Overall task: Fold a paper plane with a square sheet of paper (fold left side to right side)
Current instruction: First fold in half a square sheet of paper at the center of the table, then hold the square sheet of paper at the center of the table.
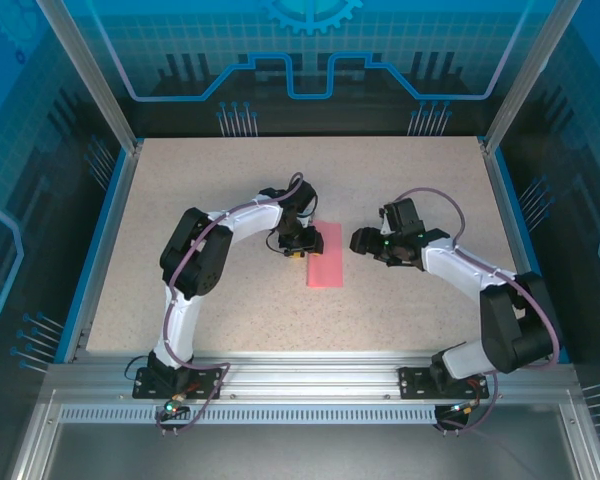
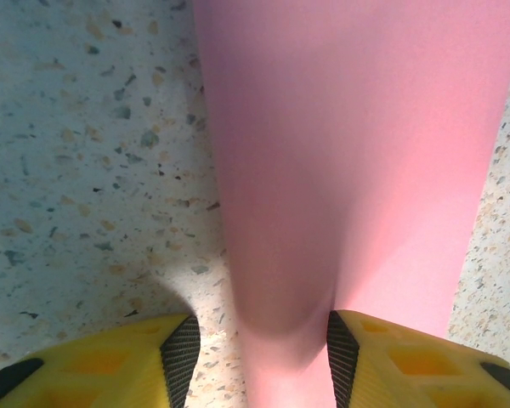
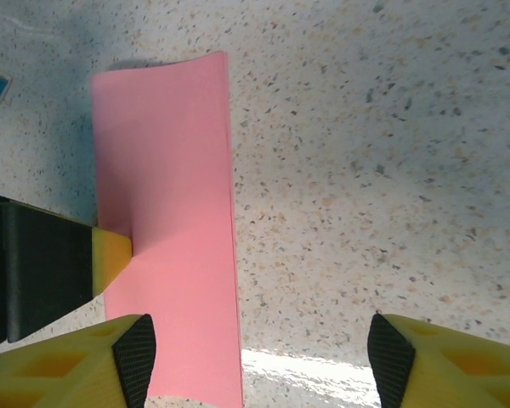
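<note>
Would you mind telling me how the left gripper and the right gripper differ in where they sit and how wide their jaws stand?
The left gripper straddles the left edge of the pink paper, which runs up between its jaws. The right gripper sits beside the paper, mostly over bare table. The left gripper's jaws stand narrower than the right gripper's, which gape wide. Both are yellow-tipped with black pads.
</note>
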Controlling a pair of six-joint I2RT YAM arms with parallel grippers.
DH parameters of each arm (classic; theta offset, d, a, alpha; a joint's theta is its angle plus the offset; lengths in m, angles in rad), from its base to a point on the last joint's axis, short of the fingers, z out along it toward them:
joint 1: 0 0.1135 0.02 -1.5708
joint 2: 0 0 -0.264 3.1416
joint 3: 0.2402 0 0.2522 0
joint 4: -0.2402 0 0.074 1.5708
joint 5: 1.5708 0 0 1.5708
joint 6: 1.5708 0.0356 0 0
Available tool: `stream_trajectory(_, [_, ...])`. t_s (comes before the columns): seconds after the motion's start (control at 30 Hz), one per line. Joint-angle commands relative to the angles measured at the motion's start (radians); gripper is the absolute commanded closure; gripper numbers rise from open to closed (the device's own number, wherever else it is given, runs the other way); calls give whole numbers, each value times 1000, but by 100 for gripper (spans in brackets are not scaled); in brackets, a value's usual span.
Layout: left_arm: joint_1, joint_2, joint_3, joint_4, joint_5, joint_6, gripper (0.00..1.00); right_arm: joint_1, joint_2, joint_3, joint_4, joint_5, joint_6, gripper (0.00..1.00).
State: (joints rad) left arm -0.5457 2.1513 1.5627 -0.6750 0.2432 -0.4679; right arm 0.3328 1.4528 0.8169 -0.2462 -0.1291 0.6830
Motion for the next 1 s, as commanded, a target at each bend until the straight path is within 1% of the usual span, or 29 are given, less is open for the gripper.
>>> stream_trajectory(0.0, [-41, 101, -20, 45, 9, 17, 51, 1, 41, -3, 48, -92, 8, 38])
stream_trajectory(0.13, [-42, 104, -20, 43, 8, 18, 51, 21, 94, 14, 86, -136, 20, 49])
stream_trajectory(0.3, [-42, 103, -18, 40, 5, 18, 51, 44, 158, 46, 100, -150, 29, 59])
stream_trajectory(0.43, [-43, 103, -18, 39, 5, 20, 51, 55, 199, 57, 111, -157, 40, 66])
stream_trajectory(0.6, [-43, 102, -16, 36, 2, 18, 51, 77, 262, 116, 114, -169, 46, 79])
stream_trajectory(0.67, [-44, 102, -17, 36, 2, 20, 51, 81, 287, 128, 110, -166, 49, 83])
stream_trajectory(0.97, [-45, 103, -15, 34, -1, 20, 51, 90, 349, 160, 98, -161, 48, 85])
